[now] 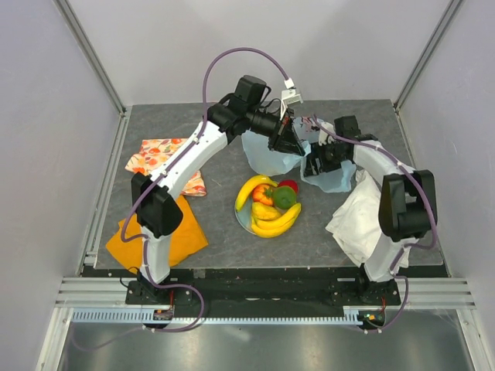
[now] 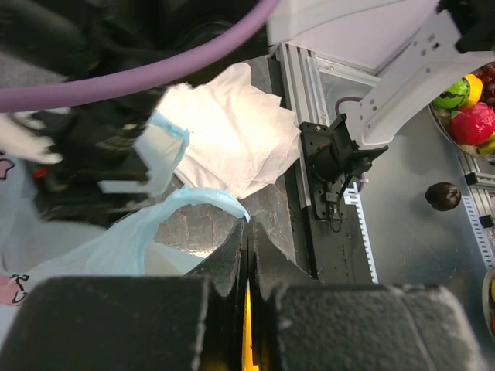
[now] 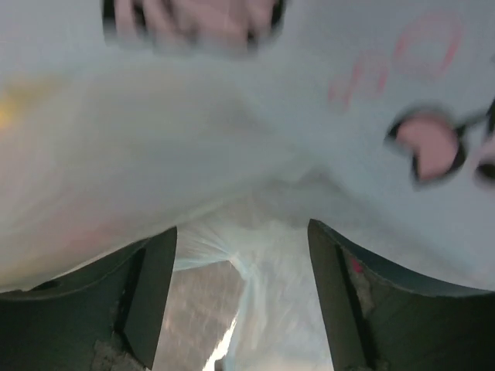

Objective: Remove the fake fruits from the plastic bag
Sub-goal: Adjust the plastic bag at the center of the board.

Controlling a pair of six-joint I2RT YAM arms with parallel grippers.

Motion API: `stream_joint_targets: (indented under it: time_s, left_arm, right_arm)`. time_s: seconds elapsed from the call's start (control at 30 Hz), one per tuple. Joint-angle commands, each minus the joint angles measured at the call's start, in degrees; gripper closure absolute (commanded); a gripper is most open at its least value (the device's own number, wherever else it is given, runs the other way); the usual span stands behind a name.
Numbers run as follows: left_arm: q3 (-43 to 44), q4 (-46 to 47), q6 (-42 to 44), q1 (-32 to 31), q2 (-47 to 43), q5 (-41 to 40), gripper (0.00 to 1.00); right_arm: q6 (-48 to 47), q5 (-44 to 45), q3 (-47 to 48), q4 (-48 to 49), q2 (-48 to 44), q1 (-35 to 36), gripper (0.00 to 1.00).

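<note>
**A:** So, which way do the fake fruits lie from the claws?

**B:** On the base side of both, in one heap between the two arms. The right gripper looks a touch nearer to it, though there is little in it. Its jaws stand wide apart. Loose bag film drifts across the gap, but nothing is clamped.

**A:** And the other claw?

**B:** The left gripper sits a little beyond the right one, its fingers pressed flat together. A strip of the plastic bag runs right up to their tips, so I judge it pinched there.

**A:** Where is the bag itself?

**B:** It hangs at the claws, just on the far side of the heap. It is drawn from one claw to the other, so its long axis runs claw to claw. I cannot tell whether any fruit is inside. The right wrist view gives only blurred film with a faint yellow tinge.

**A:** Counts?

**B:**
- One bag.
- Three bananas, as far as I can separate them. The nearest ones lie across, from the left claw's side toward the right's.
- One orange-red fruit, one green fruit and one red fruit.
- Three cloths. The orange cloth and the fruit-patterned cloth lie out past the left claw's side. The white cloth is on the base side of the right claw.
</note>
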Motion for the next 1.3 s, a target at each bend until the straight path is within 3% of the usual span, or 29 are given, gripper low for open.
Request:
stream_joint_targets:
  time_s: [0.0, 0.13, 0.23, 0.37, 0.57, 0.7, 1.03, 1.27]
  left_arm:
    - [0.22, -0.11, 0.27, -0.16, 0.61, 2.20, 0.99]
    - [2.68, -0.11, 1.23, -0.16, 2.72, 1.24, 0.98]
    - [8.03, -0.46, 1.84, -0.16, 5.09, 0.53, 0.98]
    - [13.22, -0.82, 1.23, -0.43, 6.77, 3.25, 0.98]
    - [7.02, -3.80, 2.90, -2.27, 1.60, 8.96, 0.99]
    - [-0.74, -2.84, 4.48, -3.07, -2.98, 5.20, 0.99]
    - [2.15, -2.66, 4.40, -3.59, 2.55, 3.87, 0.98]
    - [3.12, -1.17, 2.99, -4.12, 5.19, 3.52, 0.99]
  right_arm:
    - [5.01, 0.27, 9.46, 6.19, 5.04, 0.38, 0.22]
    - [6.06, 8.53, 8.51, 4.96, 5.05, -2.34, 0.21]
    - [5.55, 9.41, 6.31, -2.13, 2.69, -8.65, 0.22]
    - [-3.12, 14.16, -1.58, -11.88, -12.03, -13.24, 0.22]
    - [-11.76, 17.07, -3.89, -33.95, -33.48, -15.09, 0.22]
    - [-14.49, 9.71, -6.35, -35.83, -43.02, -15.01, 0.18]
    - [-8.61, 7.66, -1.26, -15.46, -21.78, -13.78, 0.14]
    - [-7.20, 9.15, 2.87, -9.11, -10.51, -11.32, 0.13]
